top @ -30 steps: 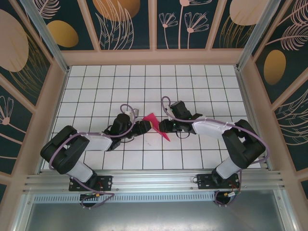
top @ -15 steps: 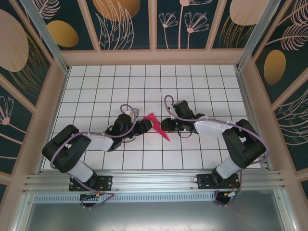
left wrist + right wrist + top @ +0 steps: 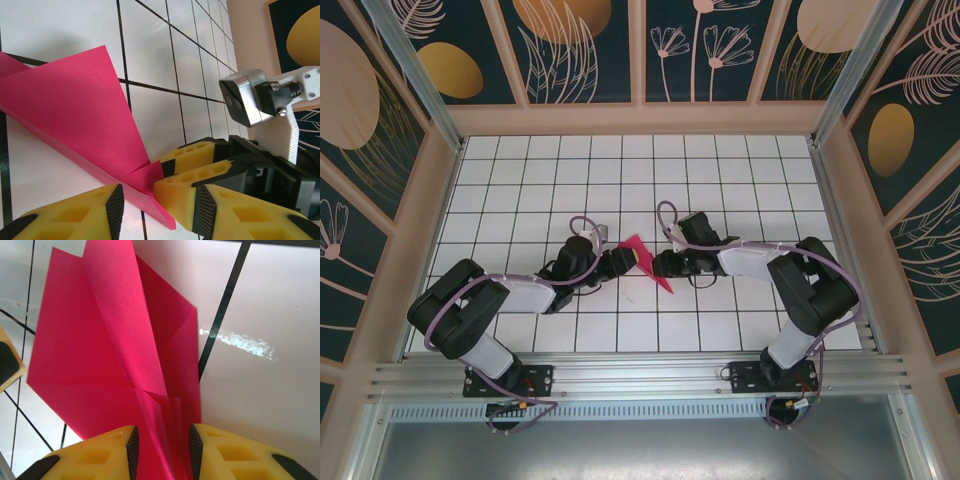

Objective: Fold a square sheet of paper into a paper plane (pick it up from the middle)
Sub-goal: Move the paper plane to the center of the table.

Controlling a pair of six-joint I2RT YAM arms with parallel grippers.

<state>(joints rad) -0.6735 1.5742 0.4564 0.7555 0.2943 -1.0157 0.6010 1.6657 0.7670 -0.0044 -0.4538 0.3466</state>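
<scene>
Status: paper plane (part-folded, magenta-red, pointed) sits about mid-width of the tabletop. It is a bit closer to the near edge than the far one, tip pointing toward the near right corner.

Both grippers meet at it: left gripper on its left side, right gripper on its right, fingertips close together.

Left wrist view: left jaws partly open with a wide gap. The plane's long folded edge runs through that gap, along with one yellow finger of the right gripper. The left jaws aren't clamped on the paper.

Right wrist view: right jaws partly open. The layered creases show between the pads, which stand apart, so it doesn't read as a pinch on the folded layers. Flaps splay out beyond the right fingers.

Can't tell whether the underside rests on the tiles.
</scene>
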